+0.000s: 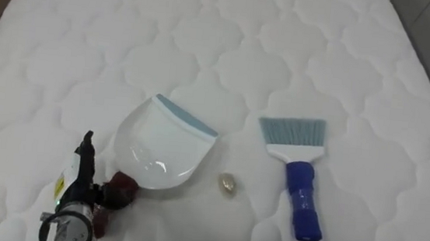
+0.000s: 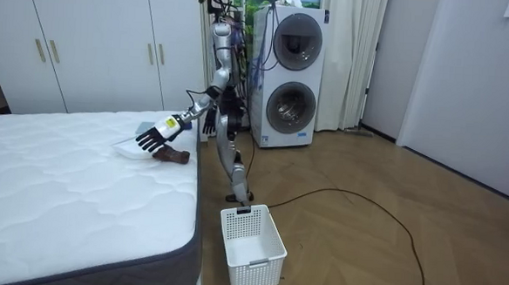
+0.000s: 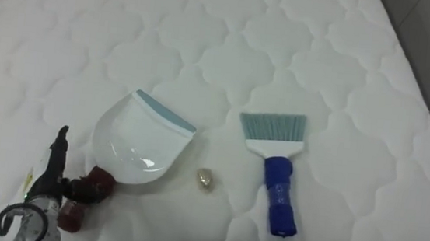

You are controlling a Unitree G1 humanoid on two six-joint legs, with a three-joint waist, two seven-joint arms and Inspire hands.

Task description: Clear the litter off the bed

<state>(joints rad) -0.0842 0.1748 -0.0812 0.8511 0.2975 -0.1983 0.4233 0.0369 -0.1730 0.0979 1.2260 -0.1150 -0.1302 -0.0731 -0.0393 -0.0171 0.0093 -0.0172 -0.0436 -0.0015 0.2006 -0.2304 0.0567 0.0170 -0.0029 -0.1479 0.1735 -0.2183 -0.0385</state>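
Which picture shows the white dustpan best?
The left eye view: the dustpan lies whole on the mattress, blue lip clear. The right eye view matches it. In the room view the left hand partly hides it.

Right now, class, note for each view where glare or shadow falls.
Left eye view: a bright glint sits inside the dustpan, and the brush casts hardly any shadow on the mattress. Room view: the light is even, with no hard shadow round the basket on the floor.
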